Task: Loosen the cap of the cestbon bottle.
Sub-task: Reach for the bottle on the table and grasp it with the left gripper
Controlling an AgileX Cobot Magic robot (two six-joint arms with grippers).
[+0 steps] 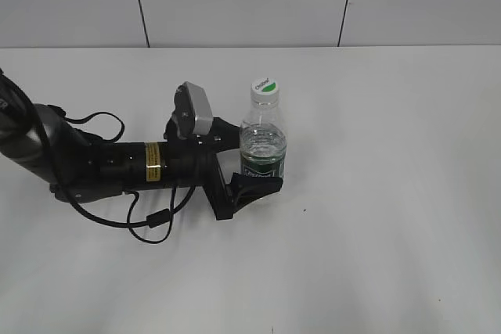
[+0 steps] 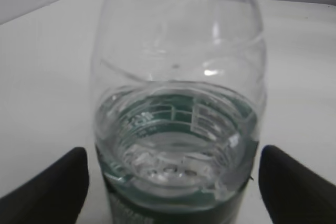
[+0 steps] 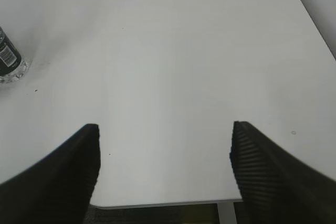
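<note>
Left claw [image 1: 254, 170], reaching in low from the left, brackets the label band of the cestbon bottle [image 1: 263, 142], which stands upright near mid-counter [image 1: 391, 115]. In the left wrist view its fingers [image 2: 50, 187] sit wide on either side of the bottle with pale counter showing in both gaps, so I judge the claw open and not yet gripping, though the lower contact zone is cut off by the frame edge. Right claw [image 3: 164, 171] hangs open and empty over bare counter, with only the bottle's base visible far off to its left. The cap [image 1: 265, 88], green-and-white top facing up, is untouched. For this step I close the left claw squarely on the label band, firmly enough to stop rotation without crushing the thin wall, keep the bottle vertical, then bring the right claw down centred over the cap.
</note>
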